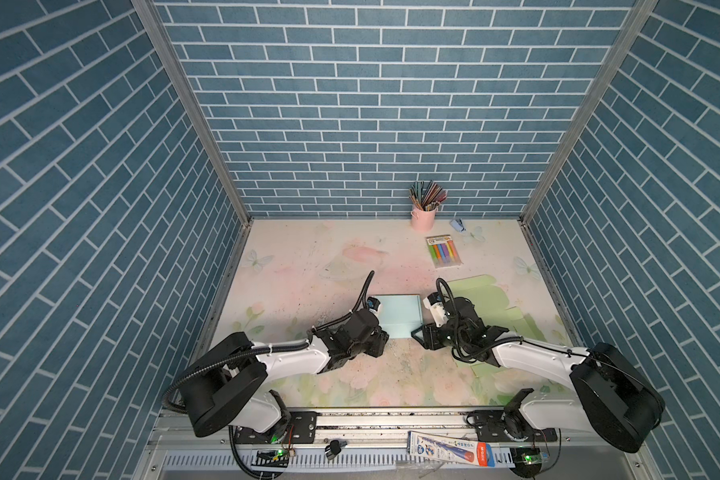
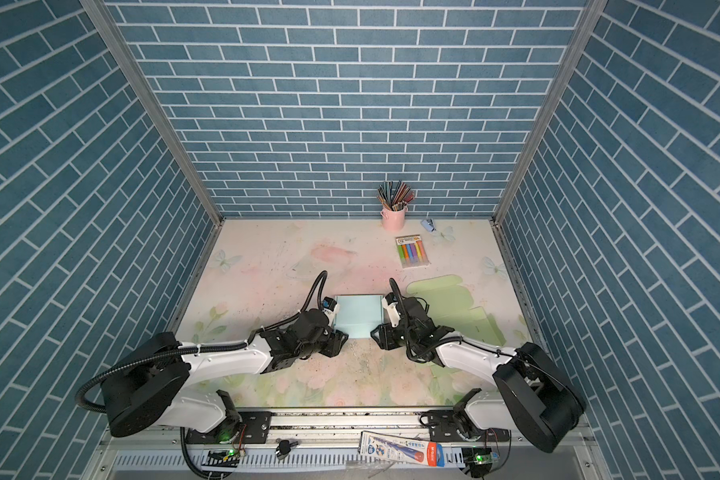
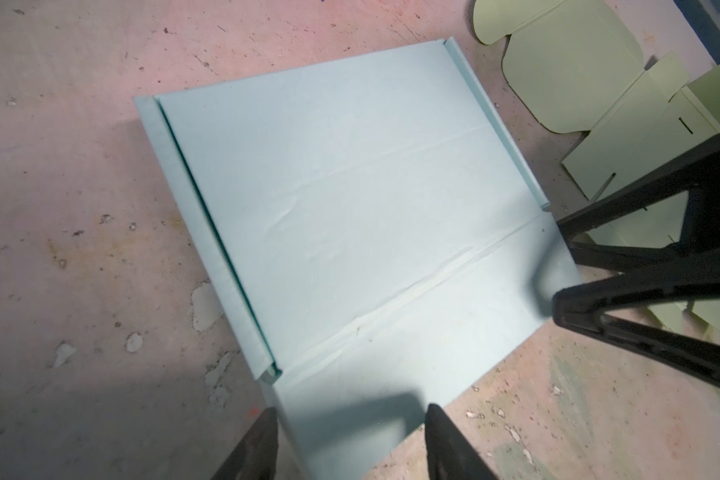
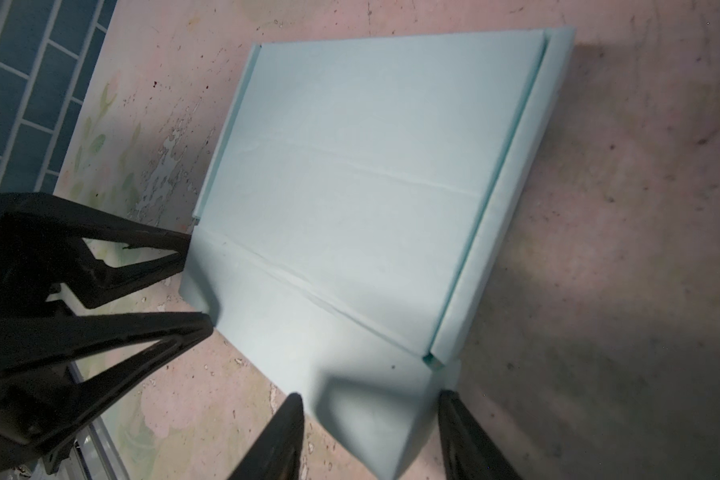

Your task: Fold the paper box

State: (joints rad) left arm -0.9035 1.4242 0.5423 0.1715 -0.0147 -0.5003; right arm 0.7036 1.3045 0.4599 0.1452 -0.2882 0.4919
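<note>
Left gripper jaws stand spread astride one near corner of the paper box. The right gripper straddles the other, buckled corner; whether it pinches, I cannot tell. Both top views hide the fingertips but show the box lying flat, with a green sheet beside it.

Pale-blue paper box; green cardboard sheet; pink floral tabletop

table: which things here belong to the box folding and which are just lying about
Job: blue paper box, left gripper, right gripper.
Lying about: green flat box blank, pink pencil cup, marker pack, small blue object, packet on the front rail.
</note>
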